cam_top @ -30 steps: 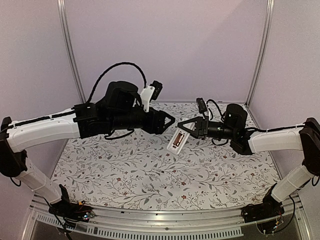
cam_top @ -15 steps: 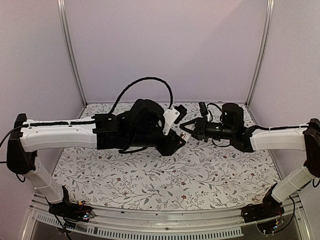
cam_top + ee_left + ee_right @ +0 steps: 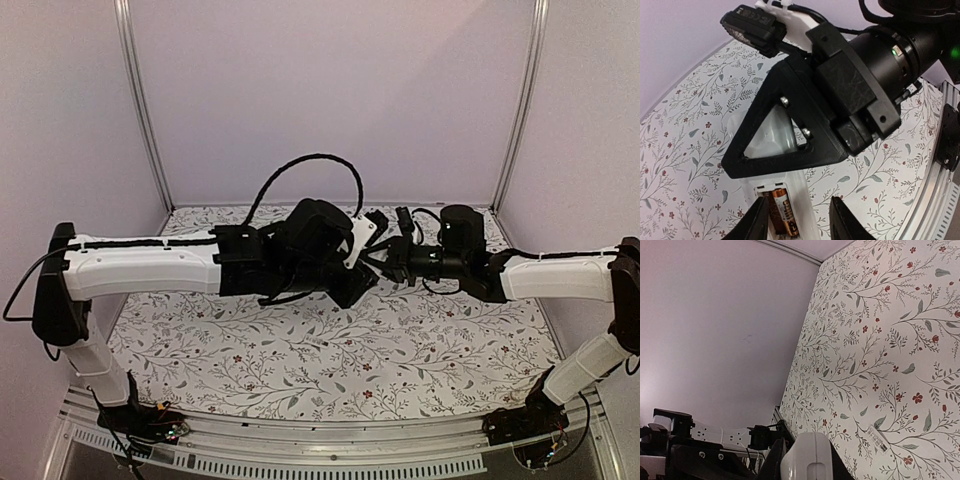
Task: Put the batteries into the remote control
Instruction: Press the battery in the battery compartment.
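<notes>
The white remote control (image 3: 807, 200) hangs in the air above the cloth, back side up, with my right gripper (image 3: 805, 462) shut on its end (image 3: 807, 452). In the left wrist view its open recess holds one battery (image 3: 783, 212): its gold end shows plainly, the slot beside it is empty. My left gripper (image 3: 800, 222) is open and straddles that end. Its left finger (image 3: 759, 222) overlaps the recess edge. Its right finger (image 3: 842, 220) stands off the remote's side. From above, the left wrist (image 3: 320, 250) hides the remote.
The flowered cloth (image 3: 300, 370) covers the table. A small white printed strip (image 3: 877, 438) lies on it. Both arms meet mid-air at the table's back centre, and a metal rail (image 3: 300, 440) runs along the near edge.
My left arm has swung right until its gripper reaches the remote, and its jaws have narrowed. The remote, plain in the top view before, is now covered by the left wrist. The right gripper keeps its hold.
</notes>
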Robot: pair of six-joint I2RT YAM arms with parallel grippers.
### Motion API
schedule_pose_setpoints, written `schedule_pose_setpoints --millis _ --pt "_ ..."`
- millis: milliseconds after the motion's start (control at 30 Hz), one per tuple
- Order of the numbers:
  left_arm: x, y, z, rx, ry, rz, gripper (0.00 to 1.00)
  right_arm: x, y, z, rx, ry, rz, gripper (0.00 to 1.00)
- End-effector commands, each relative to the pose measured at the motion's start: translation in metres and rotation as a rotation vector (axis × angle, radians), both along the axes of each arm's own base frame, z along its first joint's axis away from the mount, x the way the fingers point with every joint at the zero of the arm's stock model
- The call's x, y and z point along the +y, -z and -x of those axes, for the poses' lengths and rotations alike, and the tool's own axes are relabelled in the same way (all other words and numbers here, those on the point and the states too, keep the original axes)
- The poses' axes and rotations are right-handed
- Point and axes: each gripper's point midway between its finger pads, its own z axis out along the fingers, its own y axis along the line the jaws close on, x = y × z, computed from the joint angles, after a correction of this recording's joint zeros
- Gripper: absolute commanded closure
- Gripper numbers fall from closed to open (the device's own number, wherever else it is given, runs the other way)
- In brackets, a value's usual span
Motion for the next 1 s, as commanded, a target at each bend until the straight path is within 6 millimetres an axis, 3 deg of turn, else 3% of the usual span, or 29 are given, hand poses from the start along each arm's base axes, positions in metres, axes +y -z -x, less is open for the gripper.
schedule_pose_setpoints --millis 0,700,967 --pt "0.0 0.012 -0.002 -0.013 -0.02 -0.066 0.58 0.002 -0.024 0.002 -0.03 -0.001 -0.033 1.0" --pt "-0.006 0.038 0.004 0.035 0.018 -0.117 0.69 0.003 -0.035 0.005 -0.039 -0.018 -0.056 1.0" --pt "-0.007 0.047 0.005 0.046 0.031 -0.158 0.79 0.004 -0.038 0.005 -0.043 -0.024 -0.065 1.0"
